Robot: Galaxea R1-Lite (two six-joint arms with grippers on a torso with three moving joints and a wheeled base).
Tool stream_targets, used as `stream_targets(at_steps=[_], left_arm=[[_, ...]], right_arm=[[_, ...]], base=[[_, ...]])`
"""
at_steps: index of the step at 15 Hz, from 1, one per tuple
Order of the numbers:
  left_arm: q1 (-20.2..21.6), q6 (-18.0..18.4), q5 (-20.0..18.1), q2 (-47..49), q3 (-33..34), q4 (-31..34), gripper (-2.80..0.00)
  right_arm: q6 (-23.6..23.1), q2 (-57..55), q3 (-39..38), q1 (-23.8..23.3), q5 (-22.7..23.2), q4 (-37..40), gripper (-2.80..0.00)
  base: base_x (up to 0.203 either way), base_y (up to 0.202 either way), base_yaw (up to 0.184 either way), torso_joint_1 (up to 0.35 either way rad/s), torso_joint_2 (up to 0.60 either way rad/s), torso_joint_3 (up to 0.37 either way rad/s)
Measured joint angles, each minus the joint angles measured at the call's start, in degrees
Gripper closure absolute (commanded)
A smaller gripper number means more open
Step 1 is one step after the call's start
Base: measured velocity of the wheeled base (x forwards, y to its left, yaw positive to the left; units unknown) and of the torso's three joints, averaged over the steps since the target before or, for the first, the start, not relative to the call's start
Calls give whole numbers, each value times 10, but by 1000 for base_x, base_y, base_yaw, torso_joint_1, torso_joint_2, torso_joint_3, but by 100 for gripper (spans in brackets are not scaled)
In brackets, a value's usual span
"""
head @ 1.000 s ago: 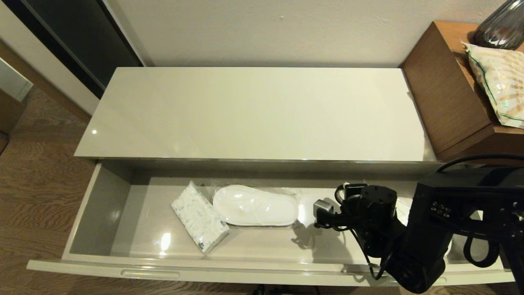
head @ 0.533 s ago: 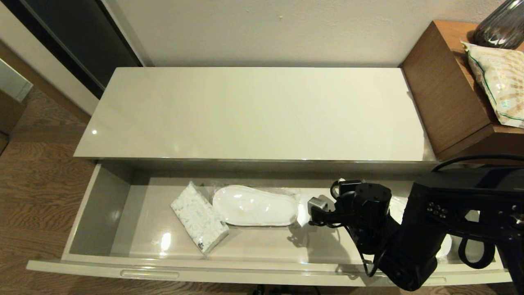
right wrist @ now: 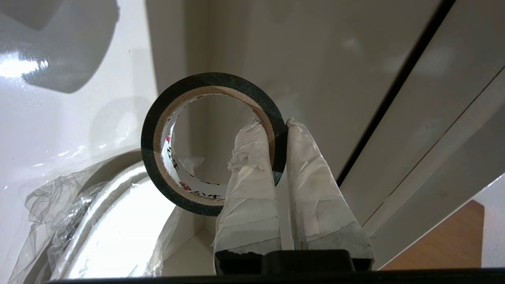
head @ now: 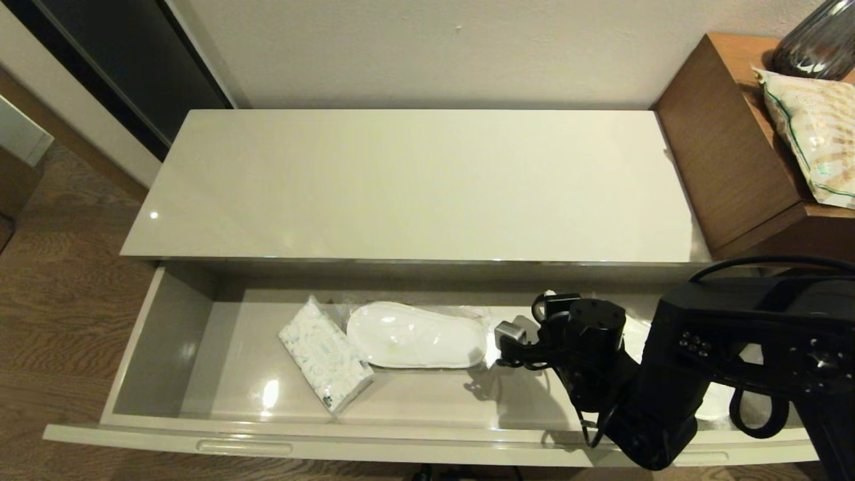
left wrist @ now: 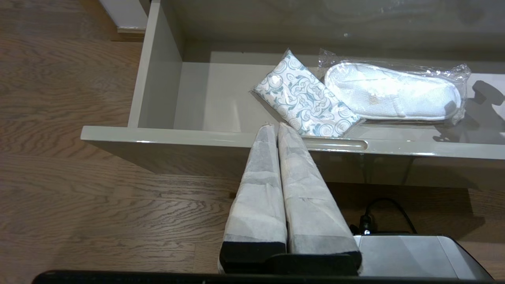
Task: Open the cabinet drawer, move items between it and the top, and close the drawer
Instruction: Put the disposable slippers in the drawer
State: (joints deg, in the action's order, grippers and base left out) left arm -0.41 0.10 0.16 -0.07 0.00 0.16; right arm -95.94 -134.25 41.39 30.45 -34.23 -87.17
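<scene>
The cabinet drawer (head: 163,334) stands pulled out below the bare cream top (head: 414,187). My right gripper (right wrist: 276,124) is shut on the black tape roll (right wrist: 149,150), one finger inside its pale core and one outside, holding it over the drawer a little right of its middle. In the head view the right arm (head: 601,364) hides part of the roll. The white tissue pack (head: 325,364) with blue print lies on the drawer floor left of centre, also seen as the tissue pack (left wrist: 307,98). My left gripper (left wrist: 276,126) is shut and empty, parked before the drawer front (left wrist: 177,136).
A plastic-wrapped white slipper (head: 416,344) lies beside the tissue pack. More crinkled plastic wrap (right wrist: 110,221) lies under the tape roll. A taller brown wooden table (head: 735,167) on the right carries a snack bag (head: 811,133) and a dark vase (head: 818,43).
My right arm has shifted a little to the left along the drawer, still holding the tape roll. The tissue pack, slipper and left arm have not moved.
</scene>
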Motion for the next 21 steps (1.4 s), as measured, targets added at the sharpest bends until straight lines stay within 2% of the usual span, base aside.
stream_targets(at_steps=[21], left_arm=[[0, 0, 0, 0, 0, 0, 0]], right_arm=[[0, -36, 65, 27, -20, 0, 0]], base=[[0, 0, 0, 0, 0, 0]])
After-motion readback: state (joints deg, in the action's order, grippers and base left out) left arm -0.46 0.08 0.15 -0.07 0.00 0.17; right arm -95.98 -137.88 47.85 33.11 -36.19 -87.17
